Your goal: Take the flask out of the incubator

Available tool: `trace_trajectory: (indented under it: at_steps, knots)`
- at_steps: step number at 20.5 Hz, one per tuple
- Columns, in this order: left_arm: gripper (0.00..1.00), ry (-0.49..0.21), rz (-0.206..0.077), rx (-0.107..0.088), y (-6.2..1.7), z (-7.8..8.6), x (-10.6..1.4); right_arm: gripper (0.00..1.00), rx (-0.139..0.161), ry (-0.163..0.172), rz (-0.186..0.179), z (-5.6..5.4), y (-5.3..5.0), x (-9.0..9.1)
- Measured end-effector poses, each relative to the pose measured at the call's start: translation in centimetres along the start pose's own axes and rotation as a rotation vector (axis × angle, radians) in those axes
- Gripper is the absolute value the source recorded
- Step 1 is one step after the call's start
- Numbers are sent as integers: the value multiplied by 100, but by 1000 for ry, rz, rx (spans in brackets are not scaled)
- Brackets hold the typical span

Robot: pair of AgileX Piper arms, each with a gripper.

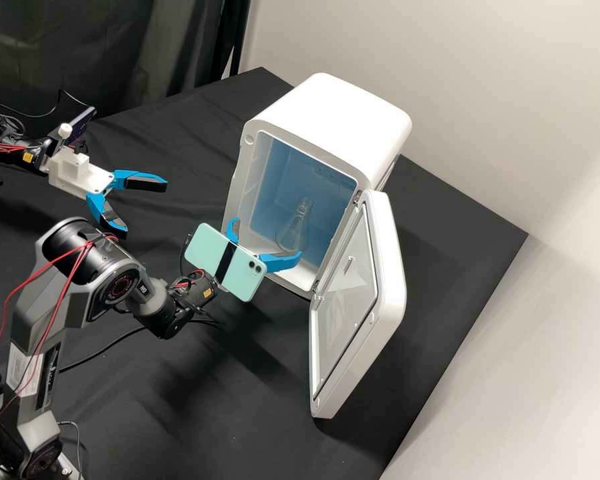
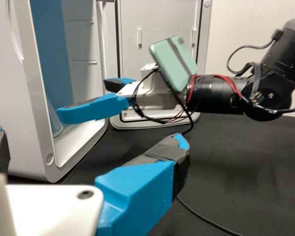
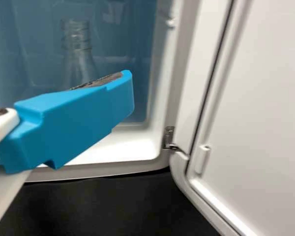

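Observation:
The white incubator (image 1: 340,120) stands on the black bench with its door (image 1: 380,267) swung wide open. A clear glass flask (image 1: 295,227) stands upright on the blue-lit floor inside, and its neck (image 3: 77,54) rises beyond one blue finger (image 3: 73,118) in the right wrist view. My right gripper (image 1: 257,245) is open at the front of the opening, its fingers spread to either side just short of the flask and touching nothing. My left gripper (image 1: 145,207) hangs open and empty over the bench, well to the left of the incubator.
The open door (image 3: 255,123) juts forward on the right of the opening, close to the right gripper. A mint-green phone (image 1: 225,261) is mounted on the right wrist. Red and black cables run along both arms. A white wall lies behind and right of the bench.

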Motion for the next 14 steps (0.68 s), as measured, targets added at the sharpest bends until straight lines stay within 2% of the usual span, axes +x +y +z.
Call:
trace_trajectory:
  at_steps: [4,14]
  knots:
    - [100,0,0,0,0,0,0,100,-3,-15,-19,19,-52,77]
    - [100,0,0,0,0,0,0,100,-4,-29,4,40,-43,207]
